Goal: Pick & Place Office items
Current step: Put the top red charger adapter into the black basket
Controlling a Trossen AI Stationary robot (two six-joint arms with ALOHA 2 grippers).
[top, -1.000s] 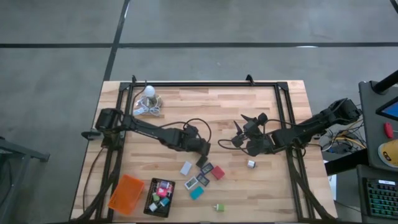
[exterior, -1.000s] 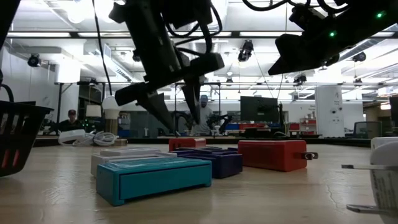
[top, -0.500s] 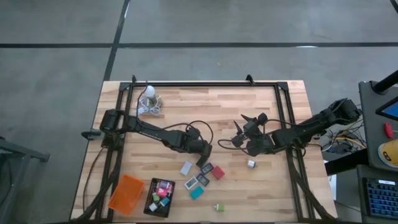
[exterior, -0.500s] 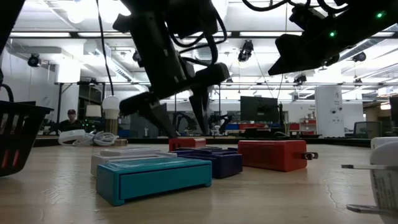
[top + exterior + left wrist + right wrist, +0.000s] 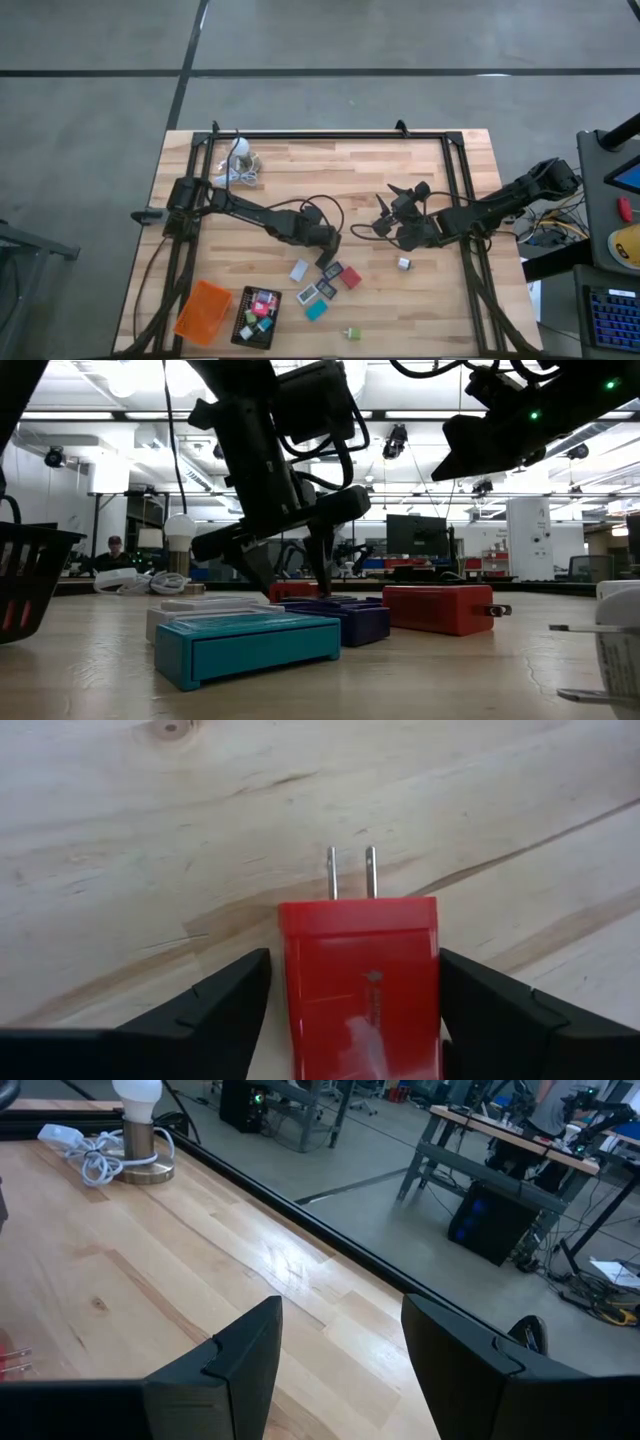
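Hovering low over the cluster of office items at the near middle of the table: the left gripper, spread wide and gripping nothing, one finger on each side of a red plug block. Lying flat on the wood, that block, with its long axis running straight away from the wrist and its two metal prongs pointing outward (so squeezing across the short width, not the length). Showing a sliver of table on one flank; on the other, looking close to touching, though hard telling for sure. Needing only a short drop and a closing, judging by the low view, where the fingertips are reaching down around the red plug block. Waiting to the right, well apart from the pieces: the right gripper, fingers parted and holding nothing. Sitting at the near left, the likely destination, a black tray.
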